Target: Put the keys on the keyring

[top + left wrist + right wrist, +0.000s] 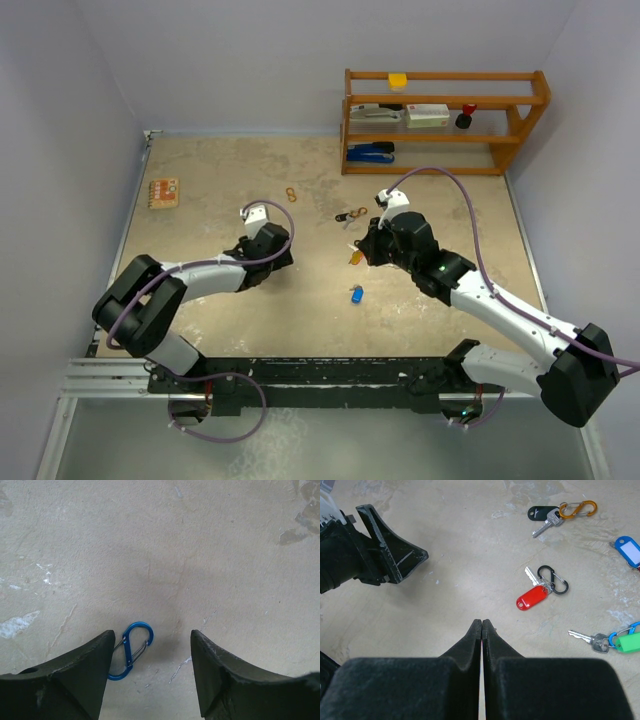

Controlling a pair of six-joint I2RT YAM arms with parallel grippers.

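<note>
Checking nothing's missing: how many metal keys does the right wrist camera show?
3: the black-tag key upper right, the red-tag key mid-frame, the green-tag key lower right. The blue tag is cropped; its key may be hidden.

- Red-tagged key (pixel 532 598): lies flat on the table, silver blade pointing up-left, its head touching a black clip (pixel 553 580).
- Black-tagged key (pixel 543 514): lies flat, just beside an orange clip (pixel 577 509).
- Green-tagged key (pixel 629 643): lies flat at the right edge.

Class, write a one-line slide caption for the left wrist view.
Left jaws open wide above the tabletop, a blue carabiner lying just inside one finger.
</note>
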